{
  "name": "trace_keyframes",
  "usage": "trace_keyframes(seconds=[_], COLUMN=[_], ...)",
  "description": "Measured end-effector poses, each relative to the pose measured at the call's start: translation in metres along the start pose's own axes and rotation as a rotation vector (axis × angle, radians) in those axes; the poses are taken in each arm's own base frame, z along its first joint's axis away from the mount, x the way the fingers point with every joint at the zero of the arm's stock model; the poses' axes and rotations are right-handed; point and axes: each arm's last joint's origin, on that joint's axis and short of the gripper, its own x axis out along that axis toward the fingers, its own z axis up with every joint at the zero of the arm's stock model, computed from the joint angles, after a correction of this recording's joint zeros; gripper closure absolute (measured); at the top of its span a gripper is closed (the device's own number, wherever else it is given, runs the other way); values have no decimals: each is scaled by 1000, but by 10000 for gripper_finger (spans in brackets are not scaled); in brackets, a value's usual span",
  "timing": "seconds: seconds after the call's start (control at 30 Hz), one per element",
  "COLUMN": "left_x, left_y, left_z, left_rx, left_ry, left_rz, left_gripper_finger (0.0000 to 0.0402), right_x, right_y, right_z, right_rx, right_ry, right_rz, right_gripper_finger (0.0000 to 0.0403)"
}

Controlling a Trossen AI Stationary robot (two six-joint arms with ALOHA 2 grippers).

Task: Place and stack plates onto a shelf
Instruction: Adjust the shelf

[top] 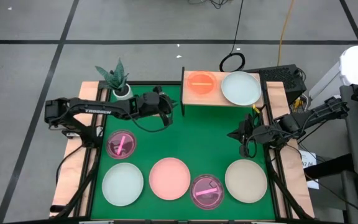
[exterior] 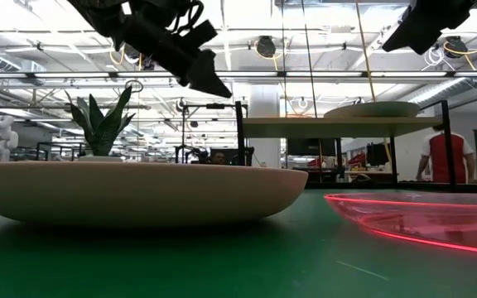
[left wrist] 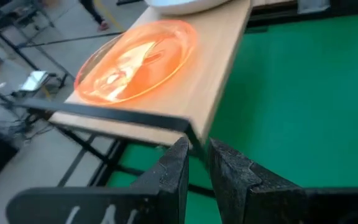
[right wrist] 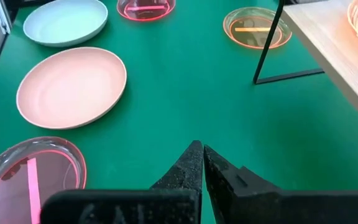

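The shelf (top: 219,99) stands at the table's far edge. A see-through orange plate (top: 201,82) and a pale blue-green plate (top: 240,88) rest on it side by side. My left gripper (left wrist: 199,152) hovers above the table just left of the shelf's near-left corner (top: 169,107). Its fingers stand a narrow gap apart with nothing between them. My right gripper (right wrist: 202,154) hangs shut and empty over the table's right side (top: 233,134). On the green table lie two magenta plates (top: 121,144) (top: 207,191), a pale blue-green one (top: 122,184), a pink one (top: 169,178) and a beige one (top: 246,180).
Another orange see-through plate (right wrist: 257,28) lies on the table by the shelf's dark leg (right wrist: 267,46). A potted plant (top: 118,79) stands at the far-left corner. Bare green table (top: 197,137) stretches between the shelf and the near row of plates.
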Motion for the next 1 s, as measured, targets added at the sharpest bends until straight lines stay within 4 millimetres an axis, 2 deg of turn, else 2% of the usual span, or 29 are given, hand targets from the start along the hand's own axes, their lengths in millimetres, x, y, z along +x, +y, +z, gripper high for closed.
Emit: trace_keyframes(seconds=[0.27, 0.47, 0.6, 0.83, 1.0], left_x=[7, 23, 23, 18, 33], left_y=[-4, -11, -12, 3, 1], left_z=[-4, -10, -13, -17, -25], left_rx=[-20, -10, 30, -7, -22], left_ry=[-4, -20, 13, 69, 70], left_rz=[-48, -57, -67, -40, -37], left_gripper_finger=[334, 334, 334, 335, 335], right_x=[0, 0, 0, 0, 0], right_y=[0, 0, 0, 0, 0], right_z=[0, 1, 1, 1, 1], right_rx=[-6, -11, -14, -18, 3], right_ry=[-1, -8, -8, -6, -7], right_rz=[-1, 1, 3, 5, 5], right_gripper_finger=[403, 403, 403, 403, 403])
